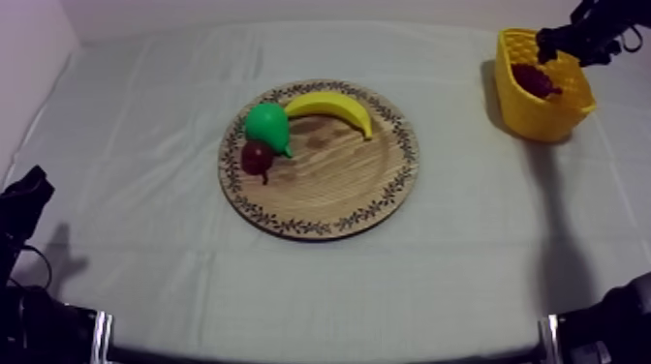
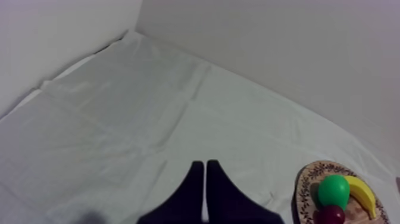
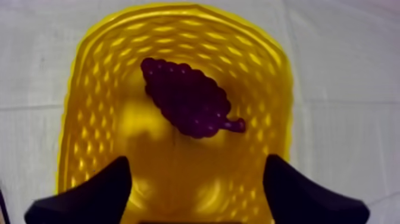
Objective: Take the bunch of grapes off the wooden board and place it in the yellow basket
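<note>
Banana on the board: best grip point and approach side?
Likely from straight above: pinch the banana across its narrow width, at mid-curve or slightly toward its free end. It lies flat on the wooden board, leaving no room underneath, and its other end sits close by the pear.

both arms are matt black all over. the left arm [image 1: 24, 208] is blocky and angular; the right arm [image 1: 593, 34], behind the right jaws, looks knobbly and jointed. the left jaws have slim, smooth wedge fingers [image 2: 193, 199]; the right jaws' fingers [image 3: 89, 196] are broad and rounded.
</note>
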### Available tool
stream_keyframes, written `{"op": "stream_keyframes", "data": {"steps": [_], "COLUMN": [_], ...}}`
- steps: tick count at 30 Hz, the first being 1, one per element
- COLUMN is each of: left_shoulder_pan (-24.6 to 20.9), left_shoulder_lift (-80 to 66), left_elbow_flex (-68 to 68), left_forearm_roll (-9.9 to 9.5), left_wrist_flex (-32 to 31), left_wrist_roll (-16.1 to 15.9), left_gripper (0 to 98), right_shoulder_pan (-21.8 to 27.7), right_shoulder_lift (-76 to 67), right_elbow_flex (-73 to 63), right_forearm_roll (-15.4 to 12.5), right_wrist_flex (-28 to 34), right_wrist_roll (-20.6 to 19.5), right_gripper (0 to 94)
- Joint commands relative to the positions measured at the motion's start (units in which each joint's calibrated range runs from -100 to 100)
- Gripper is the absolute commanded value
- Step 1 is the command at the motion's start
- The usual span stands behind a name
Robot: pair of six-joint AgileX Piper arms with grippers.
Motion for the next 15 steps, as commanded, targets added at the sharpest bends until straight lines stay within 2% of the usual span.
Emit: {"op": "stream_keyframes", "data": {"steps": [1,15], "left_shoulder_pan": [0.02,0.02], "left_shoulder_lift": [0.03,0.03], "left_elbow_flex": [-0.02,-0.02], "left_forearm_roll": [0.0,0.0], "left_wrist_flex": [0.02,0.02], "left_wrist_roll": [0.0,0.0], "left_gripper": [0.1,0.1], "right_shoulder_pan": [0.29,1.42], "right_shoulder_lift": [-2.54,-17.57], "right_elbow_flex": [1.85,13.5], "right_forearm_roll": [-0.17,0.6], "right_wrist_flex": [-0.26,-0.74], "right_wrist_roll": [0.13,1.21], "right_gripper": [53.6,14.4]}}
